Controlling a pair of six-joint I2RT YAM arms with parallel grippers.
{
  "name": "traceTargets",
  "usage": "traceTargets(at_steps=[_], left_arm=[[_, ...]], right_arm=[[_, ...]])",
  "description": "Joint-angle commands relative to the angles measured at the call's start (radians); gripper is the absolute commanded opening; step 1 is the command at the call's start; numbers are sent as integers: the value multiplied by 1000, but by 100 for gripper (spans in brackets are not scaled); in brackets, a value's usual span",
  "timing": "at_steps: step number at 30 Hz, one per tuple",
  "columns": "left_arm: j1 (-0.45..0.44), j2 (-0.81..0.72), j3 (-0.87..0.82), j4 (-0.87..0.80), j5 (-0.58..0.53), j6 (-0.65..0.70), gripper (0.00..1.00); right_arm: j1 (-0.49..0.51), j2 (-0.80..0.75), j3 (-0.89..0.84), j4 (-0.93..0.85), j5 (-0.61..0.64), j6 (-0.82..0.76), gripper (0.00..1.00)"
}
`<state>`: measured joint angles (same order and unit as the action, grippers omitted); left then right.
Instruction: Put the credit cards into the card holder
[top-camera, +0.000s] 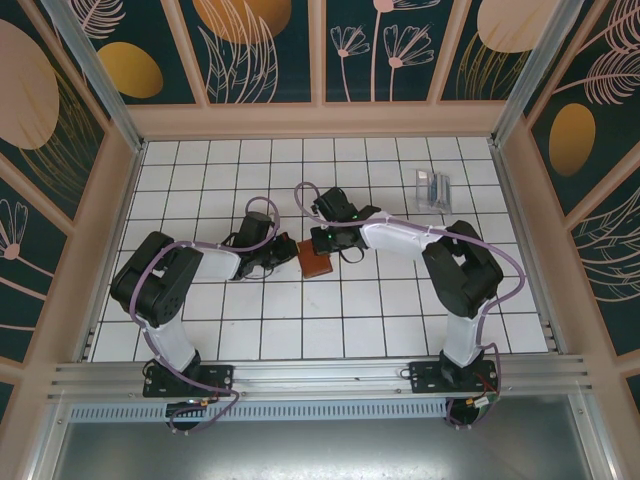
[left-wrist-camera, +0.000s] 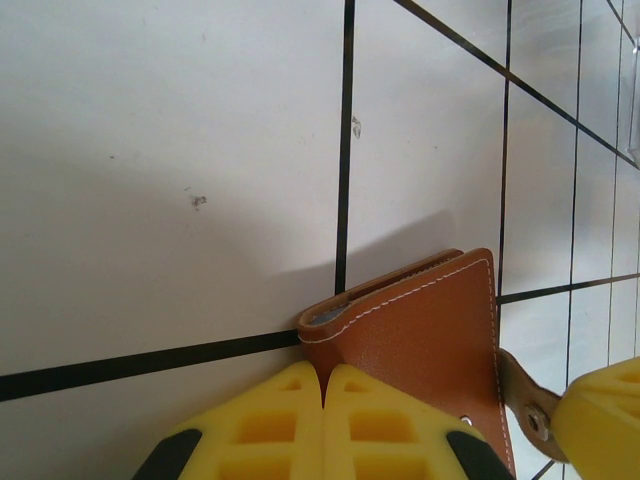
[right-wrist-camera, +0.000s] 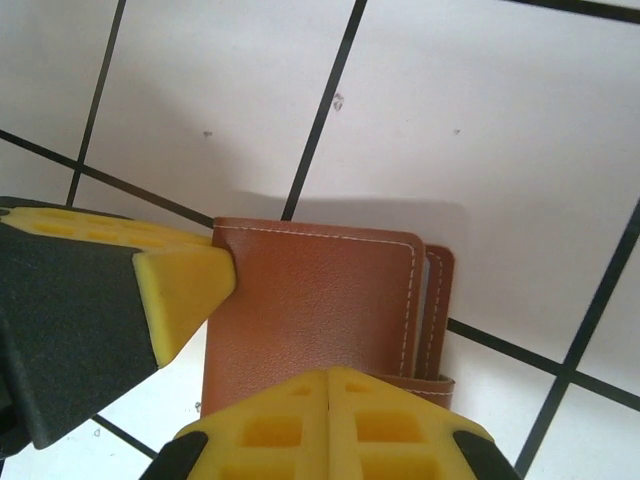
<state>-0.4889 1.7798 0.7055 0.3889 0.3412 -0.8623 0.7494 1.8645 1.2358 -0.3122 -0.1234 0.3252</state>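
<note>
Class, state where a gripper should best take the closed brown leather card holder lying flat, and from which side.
The reddish-brown leather card holder lies flat and closed, so probably pinch its top cover's edge where grey lining shows, coming in low from that side.

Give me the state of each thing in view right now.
Card holder: folded shut, lying flat.
Credit cards: lying at the far right, not in the card holder.
Left gripper: shut, at the card holder's edge.
Right gripper: shut, over the card holder.
</note>
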Motion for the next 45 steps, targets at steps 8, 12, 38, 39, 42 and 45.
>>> traceTargets(at_steps=[8, 12, 38, 39, 42, 45], left_arm=[[0, 35, 3, -67, 15, 9, 5], [0, 35, 0, -65, 13, 9, 5], [0, 33, -1, -60, 15, 4, 5], [0, 33, -1, -59, 15, 5, 5], [0, 32, -3, -58, 15, 4, 5], [0, 33, -2, -59, 16, 4, 5]], right_arm=[[4, 37, -13, 12, -42, 11, 0], [4, 39, -25, 24, -57, 17, 0], [19, 64, -39, 39, -73, 30, 0], [19, 65, -40, 38, -73, 31, 0], [22, 64, -45, 40, -71, 32, 0], [25, 65, -55, 42, -66, 34, 0]])
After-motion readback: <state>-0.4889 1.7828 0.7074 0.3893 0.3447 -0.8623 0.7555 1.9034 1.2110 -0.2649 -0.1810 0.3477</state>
